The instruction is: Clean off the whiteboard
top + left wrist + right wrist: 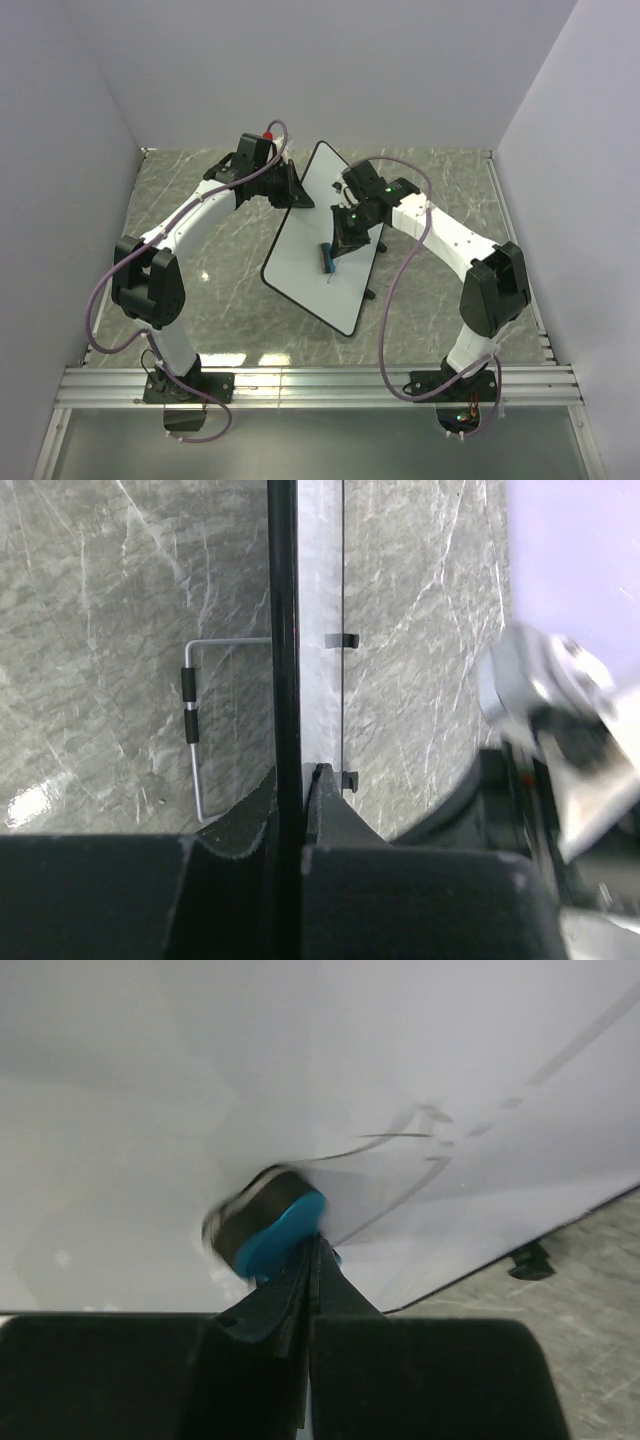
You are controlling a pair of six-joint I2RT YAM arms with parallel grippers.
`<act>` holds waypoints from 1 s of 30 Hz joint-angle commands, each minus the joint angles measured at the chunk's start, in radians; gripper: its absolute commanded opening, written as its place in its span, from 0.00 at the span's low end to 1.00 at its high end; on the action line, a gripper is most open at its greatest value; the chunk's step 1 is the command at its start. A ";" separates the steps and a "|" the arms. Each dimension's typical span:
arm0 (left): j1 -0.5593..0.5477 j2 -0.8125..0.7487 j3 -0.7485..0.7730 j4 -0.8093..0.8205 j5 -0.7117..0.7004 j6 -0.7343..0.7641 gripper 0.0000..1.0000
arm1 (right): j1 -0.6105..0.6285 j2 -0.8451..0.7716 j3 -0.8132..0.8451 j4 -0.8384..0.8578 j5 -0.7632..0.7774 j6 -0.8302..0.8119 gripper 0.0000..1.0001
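The left hand (297,777) is clamped on the thin black rim of the large flat white rectangular whiteboard (305,265), mid-worktop (210,290). The right hand (306,1252) grips a small blue eraser block (268,1222) and presses it on the board's face near faint black marks (420,1140). The board looks stiff, light and slick, so the rim is the place to hold it.

Large white whiteboard (300,262), thin black rim, rounded corners, diagonal on the tabletop (200,200), faint grey streaks.
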 commanded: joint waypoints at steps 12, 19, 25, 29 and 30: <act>-0.092 0.094 -0.083 -0.184 -0.163 0.243 0.00 | -0.191 0.190 0.113 0.007 0.117 0.039 0.00; -0.092 0.080 -0.097 -0.176 -0.171 0.246 0.00 | -0.189 0.130 0.219 -0.037 0.073 0.039 0.00; -0.092 0.075 -0.099 -0.176 -0.177 0.246 0.00 | -0.206 -0.012 0.047 -0.094 0.200 -0.005 0.96; -0.092 0.091 -0.082 -0.182 -0.174 0.246 0.00 | -0.206 -0.075 -0.126 -0.073 0.242 -0.013 0.97; -0.091 0.094 -0.076 -0.184 -0.174 0.246 0.00 | -0.209 -0.092 -0.149 -0.077 0.251 -0.004 0.97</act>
